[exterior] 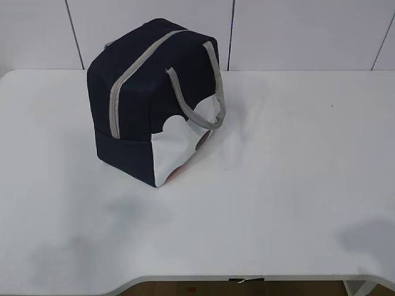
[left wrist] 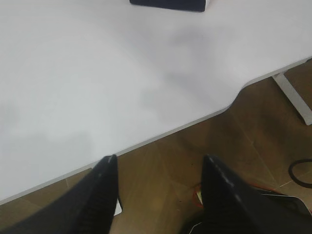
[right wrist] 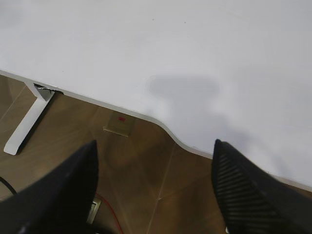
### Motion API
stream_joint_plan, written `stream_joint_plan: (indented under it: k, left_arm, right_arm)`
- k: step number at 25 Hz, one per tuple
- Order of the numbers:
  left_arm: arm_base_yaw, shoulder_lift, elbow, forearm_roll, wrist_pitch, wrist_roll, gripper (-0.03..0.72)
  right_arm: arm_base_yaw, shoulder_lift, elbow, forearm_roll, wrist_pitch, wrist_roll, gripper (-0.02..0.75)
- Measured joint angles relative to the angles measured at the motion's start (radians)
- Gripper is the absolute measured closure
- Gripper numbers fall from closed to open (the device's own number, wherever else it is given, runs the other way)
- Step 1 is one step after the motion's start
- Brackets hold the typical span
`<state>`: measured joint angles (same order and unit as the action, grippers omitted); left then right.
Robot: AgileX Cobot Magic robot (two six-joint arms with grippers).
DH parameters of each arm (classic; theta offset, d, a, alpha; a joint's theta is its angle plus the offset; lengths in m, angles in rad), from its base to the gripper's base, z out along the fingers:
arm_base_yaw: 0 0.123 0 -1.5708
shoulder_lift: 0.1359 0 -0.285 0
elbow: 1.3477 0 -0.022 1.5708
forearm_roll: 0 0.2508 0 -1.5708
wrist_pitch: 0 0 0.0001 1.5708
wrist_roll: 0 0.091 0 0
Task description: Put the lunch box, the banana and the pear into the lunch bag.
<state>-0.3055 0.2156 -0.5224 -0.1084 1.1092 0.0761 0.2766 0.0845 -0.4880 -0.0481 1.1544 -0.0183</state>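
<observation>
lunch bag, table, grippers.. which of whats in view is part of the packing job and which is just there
Part of the job:
- lunch bag, zipped shut, upright on the table
- left gripper, open, holding nothing
- right gripper, open, holding nothing
- lunch box, banana, pear: none visible in any view

Just there:
- white table
- table leg
- wooden floor
- cable on the floor

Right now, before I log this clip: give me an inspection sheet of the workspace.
Surface: white table, bare apart from the bag.
Job's things: lunch bag upright at rear left, zipper shut; lunch box, banana and pear not in sight.
Clutter: nothing seen.
Grippers: left gripper and right gripper open, empty, hanging off the table's front edge.
Cables: black cable on the floor.
Surroundings: wooden floor, white wall.
</observation>
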Motion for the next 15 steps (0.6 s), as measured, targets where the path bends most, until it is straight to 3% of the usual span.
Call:
stream_joint_plan:
  k: [3, 9, 15]
  left_arm:
    - [0.017, -0.019, 0.0, 0.0, -0.002, 0.0, 0.273]
    - [0.17, -0.101, 0.0, 0.001, -0.002, 0.0, 0.273]
    - [0.247, -0.196, 0.0, 0.001, -0.002, 0.0, 0.273]
  right_arm:
    - [-0.007, -0.002, 0.0, -0.002, -0.001, 0.0, 0.164]
    - [-0.14, -0.017, 0.0, -0.002, -0.001, 0.0, 0.164]
    - [-0.214, -0.093, 0.0, -0.002, -0.001, 0.0, 0.164]
